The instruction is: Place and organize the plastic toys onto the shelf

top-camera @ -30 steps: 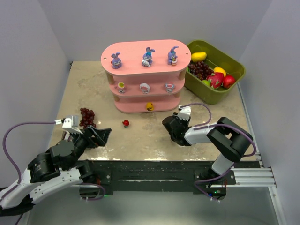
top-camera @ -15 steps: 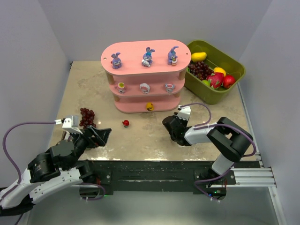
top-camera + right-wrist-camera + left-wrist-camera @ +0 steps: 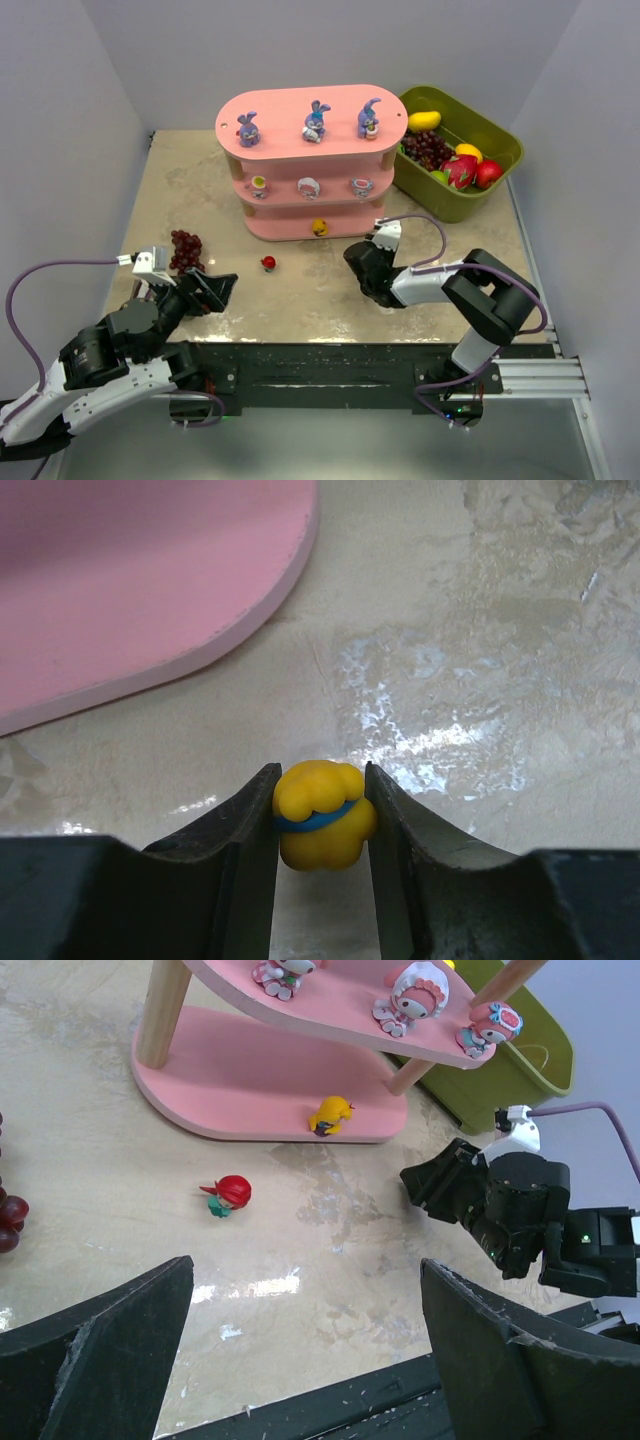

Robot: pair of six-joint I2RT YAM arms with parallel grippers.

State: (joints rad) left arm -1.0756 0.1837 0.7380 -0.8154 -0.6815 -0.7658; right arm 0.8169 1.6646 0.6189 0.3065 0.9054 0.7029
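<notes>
The pink shelf (image 3: 300, 105) stands at the back. Three purple bunnies (image 3: 317, 120) stand on its top board, three pink-and-white toys (image 3: 308, 187) on the middle one, and a yellow-orange toy (image 3: 320, 227) on the bottom board (image 3: 240, 1090). A small red toy (image 3: 268, 263) lies on the table in front, also in the left wrist view (image 3: 228, 1193). My right gripper (image 3: 358, 268) is low over the table, near the shelf's right end, shut on a yellow toy with a blue band (image 3: 320, 830). My left gripper (image 3: 210, 290) is open and empty near the front left.
A dark red grape bunch (image 3: 185, 250) lies on the table left of the red toy. An olive-green bin (image 3: 500, 135) with fake fruit stands right of the shelf. The shelf's bottom board edge (image 3: 130, 570) lies just ahead of my right gripper.
My right gripper has shifted slightly left and toward the shelf with the yellow toy in it. The left arm has not moved.
</notes>
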